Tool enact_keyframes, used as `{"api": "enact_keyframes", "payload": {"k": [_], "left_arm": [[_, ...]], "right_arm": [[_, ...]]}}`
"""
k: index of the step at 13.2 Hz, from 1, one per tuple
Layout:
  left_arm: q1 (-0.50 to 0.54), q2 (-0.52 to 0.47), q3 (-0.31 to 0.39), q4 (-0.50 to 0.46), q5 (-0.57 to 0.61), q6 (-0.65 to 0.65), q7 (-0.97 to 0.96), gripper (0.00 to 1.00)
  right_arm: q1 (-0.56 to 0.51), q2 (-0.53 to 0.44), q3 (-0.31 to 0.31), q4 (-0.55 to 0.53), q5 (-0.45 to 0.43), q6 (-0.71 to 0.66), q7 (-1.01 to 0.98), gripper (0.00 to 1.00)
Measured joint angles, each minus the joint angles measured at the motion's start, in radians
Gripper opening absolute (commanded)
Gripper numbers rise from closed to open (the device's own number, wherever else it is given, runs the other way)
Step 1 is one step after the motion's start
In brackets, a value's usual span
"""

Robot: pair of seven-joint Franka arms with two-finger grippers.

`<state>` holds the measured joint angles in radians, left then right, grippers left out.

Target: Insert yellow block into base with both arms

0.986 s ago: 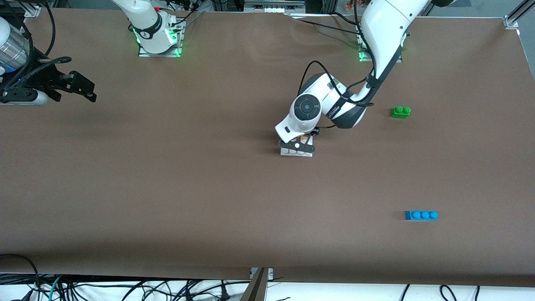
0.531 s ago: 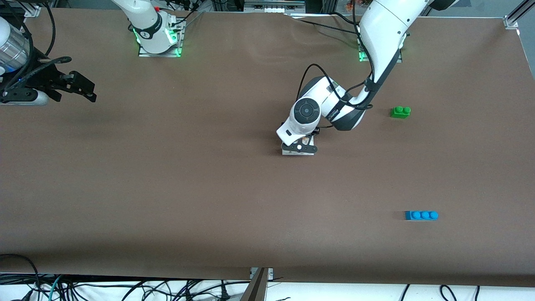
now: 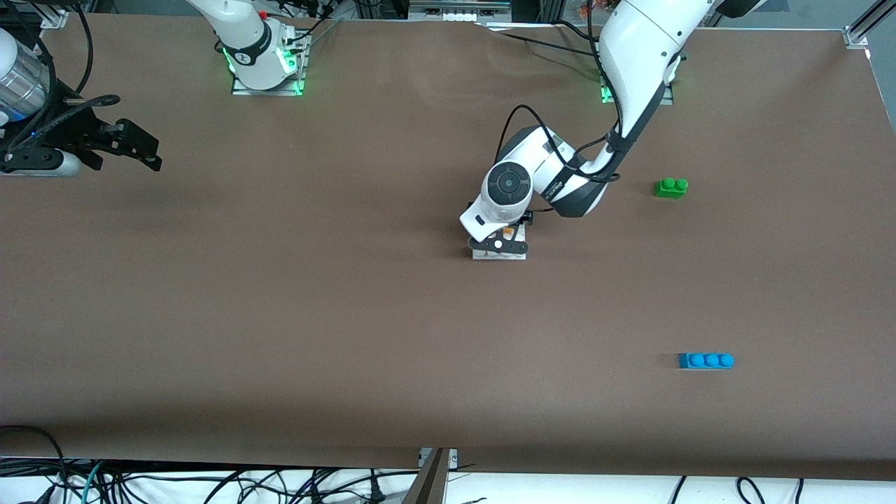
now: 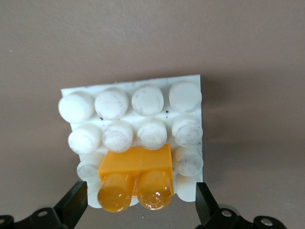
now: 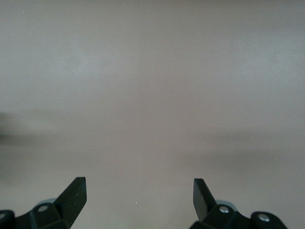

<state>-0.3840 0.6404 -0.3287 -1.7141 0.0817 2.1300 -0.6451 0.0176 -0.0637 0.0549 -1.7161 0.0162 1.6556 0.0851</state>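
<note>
the yellow block (image 4: 138, 177) sits on the base (image 4: 190, 86) near the centre of the front view, over the stud rows at one edge, and the left gripper (image 4: 141, 210) hangs just above it with its fingers (image 4: 74, 205) spread wide, clear of the block on both sides. the right gripper (image 3: 133, 147) waits at the upper left of the front view, fingers apart over bare table. whether the block is pressed fully home cannot be told; if it only rests on the studs, a rising finger that brushes it could tip it off or drag the light base across the table, since nothing holds the base. a green brick (image 3: 670, 187) and a blue brick (image 3: 705, 360) lie well apart, right of centre.
</note>
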Motion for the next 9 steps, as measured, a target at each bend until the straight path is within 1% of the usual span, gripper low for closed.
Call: {"api": "enact_keyframes", "payload": {"k": [1,3,6,7,9], "left_arm": [[0.007,-0.022,0.004,0.019,0.0,-0.024,-0.003,1.0],[0.04,-0.106,0.015,0.066,0.0,-0.13,-0.003,1.0],[0.125,-0.246,0.018,0.165,0.0,-0.348,-0.002,1.0],[0.153,-0.281,0.019,0.207,0.0,-0.417,-0.001,1.0],[0.215,-0.316,0.02,0.296,0.0,-0.555,-0.001,1.0]], "right_arm": [[0.0,0.0,0.0,0.0,0.0,0.0,0.0,1.0],[0.0,0.0,0.0,0.0,0.0,0.0,0.0,1.0],[0.0,0.0,0.001,0.0,0.0,0.0,0.0,1.0],[0.0,0.0,0.001,0.0,0.0,0.0,0.001,0.99],[0.0,0.0,0.001,0.0,0.0,0.0,0.001,0.99]]}}
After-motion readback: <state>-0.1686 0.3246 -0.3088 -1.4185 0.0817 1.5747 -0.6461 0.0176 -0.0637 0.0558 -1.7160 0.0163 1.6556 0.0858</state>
